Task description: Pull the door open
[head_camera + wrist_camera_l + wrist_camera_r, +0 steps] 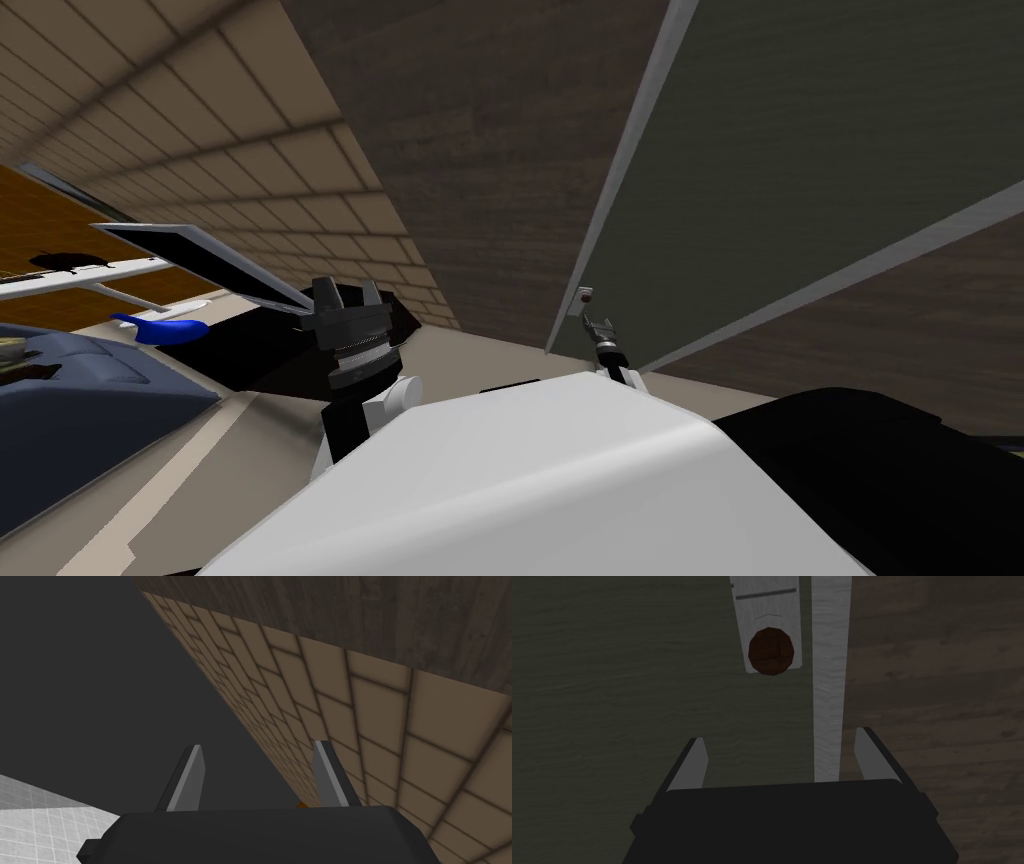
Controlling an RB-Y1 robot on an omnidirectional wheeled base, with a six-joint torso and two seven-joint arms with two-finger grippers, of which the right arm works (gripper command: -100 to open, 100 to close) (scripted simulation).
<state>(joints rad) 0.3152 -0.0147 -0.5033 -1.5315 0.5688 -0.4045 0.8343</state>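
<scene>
My left claw (348,296): raised ahead of my chest on my left side, well apart from the door (800,130), its two fingers standing apart with nothing between them
The knob (771,651): round and dark brown, seated on a light grey plate (767,613) at the door's edge, just beside a light grey strip (829,676) that runs along that edge
My right claw (782,758): pointed at the door near the knob, fingers spread wide and gripping nothing; the knob lies beyond my fingertips, untouched
The door: a dark green-grey panel on my right, facing my right claw, bordered by the strip
The wall (937,676): brown and wood-grained, on the far side of the strip from the door
</scene>
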